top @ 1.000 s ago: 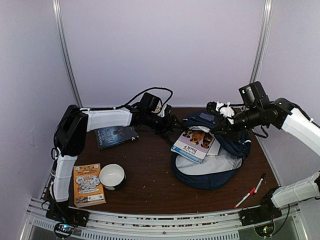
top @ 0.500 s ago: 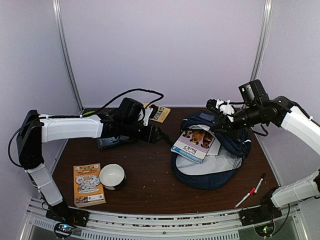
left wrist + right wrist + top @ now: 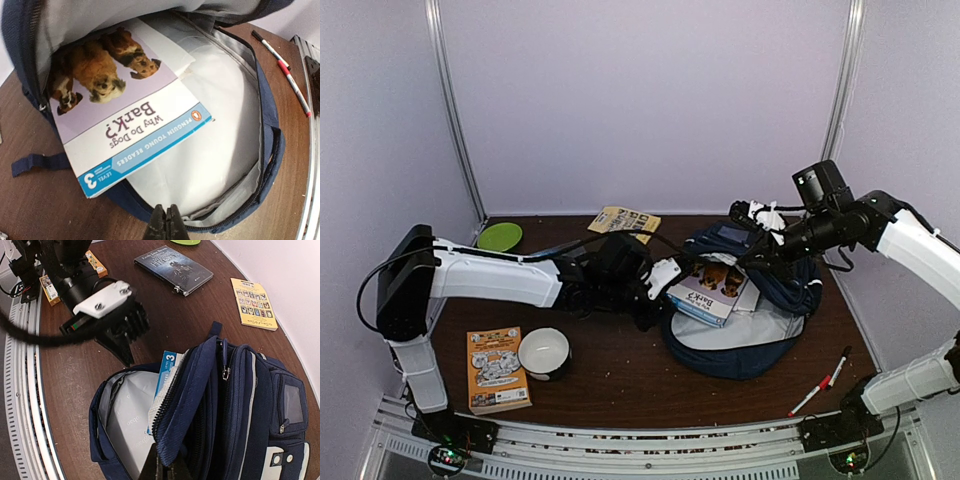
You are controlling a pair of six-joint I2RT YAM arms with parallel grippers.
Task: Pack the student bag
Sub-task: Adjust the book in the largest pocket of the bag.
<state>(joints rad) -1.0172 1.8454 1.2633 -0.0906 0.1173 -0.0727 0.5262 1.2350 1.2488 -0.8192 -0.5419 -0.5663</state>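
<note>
The student bag (image 3: 740, 350) lies open at the right of the table, navy with a pale grey lining (image 3: 220, 125). My right gripper (image 3: 760, 256) is shut on the edge of its upper flap (image 3: 195, 405) and holds it raised. A book, "Why Do Dogs Bark?" (image 3: 125, 115), sticks half out of the opening (image 3: 708, 287). My left gripper (image 3: 166, 216) is shut with nothing in it, its tips just at the bag's near-left rim (image 3: 652, 312). In the right wrist view the left gripper (image 3: 125, 352) points down beside the bag.
Two pens (image 3: 823, 381) lie right of the bag. A white bowl (image 3: 544, 352) and an orange book (image 3: 497, 370) sit front left. At the back are a green plate (image 3: 500, 237), a yellow booklet (image 3: 625, 222) and a dark book (image 3: 175, 262).
The left arm drew back from the bag, then came forward again, and its gripper shut on nothing. The right gripper kept the flap raised.
</note>
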